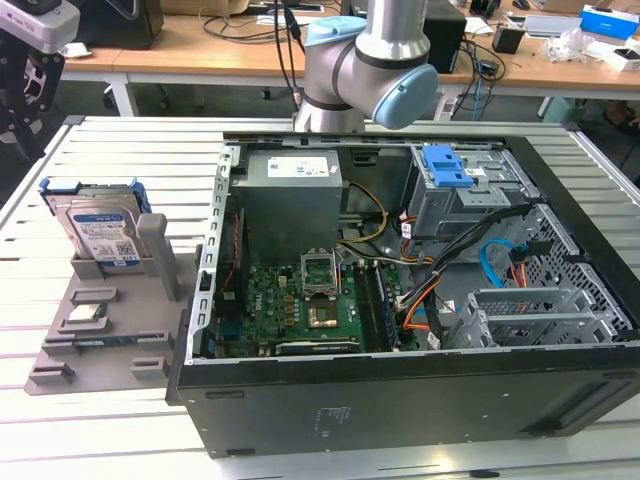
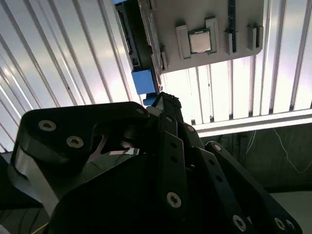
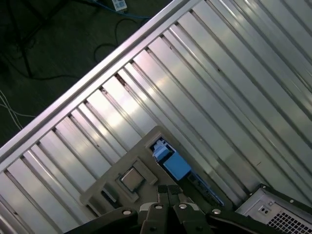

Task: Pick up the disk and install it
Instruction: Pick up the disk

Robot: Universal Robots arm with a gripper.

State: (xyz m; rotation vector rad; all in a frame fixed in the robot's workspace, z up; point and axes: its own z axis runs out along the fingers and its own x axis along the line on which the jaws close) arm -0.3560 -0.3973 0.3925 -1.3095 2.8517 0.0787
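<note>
The disk (image 1: 100, 225), a silver drive with a white-and-blue label in a blue carrier rail, stands on edge in a grey holder (image 1: 120, 335) at the exterior view's left, beside the open computer case (image 1: 400, 400). In both wrist views I see it edge-on from well above as a blue strip (image 3: 174, 165) (image 2: 144, 81). My gripper (image 3: 168, 189) (image 2: 163, 97) hangs high over the holder, its black fingers together with nothing between them.
A small square silver chip (image 1: 88, 312) (image 3: 132, 179) (image 2: 199, 41) lies flat in the holder. Inside the case are a motherboard (image 1: 300, 300), cables and a grey drive bay with a blue latch (image 1: 450, 165). The arm's base (image 1: 360, 60) stands behind the case. The slatted metal table (image 3: 234, 73) ends near the holder.
</note>
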